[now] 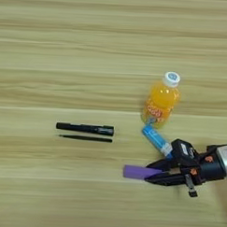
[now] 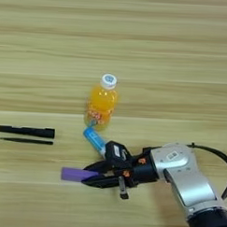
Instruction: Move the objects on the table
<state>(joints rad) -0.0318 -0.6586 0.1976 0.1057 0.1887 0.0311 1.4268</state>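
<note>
A flat purple bar [image 1: 135, 172] lies on the wooden table [image 1: 90, 49] toward the front right. My right gripper [image 1: 152, 173] comes in from the right, its two black fingers closed on the bar's right end. Just behind the gripper, a blue tube [image 1: 155, 137] with a white cap lies at a slant. The tube's far end touches a small orange-drink bottle [image 1: 161, 101] that stands with its white cap pointing up. A thick black marker [image 1: 85, 128] lies to the left, well apart from the gripper.
A thin black stick [image 1: 85, 138] lies parallel to the marker, just in front of it. My silver forearm [image 2: 182, 177] and a black cable [image 2: 216, 155] fill the front right corner. Bare wood stretches across the back half and the front left.
</note>
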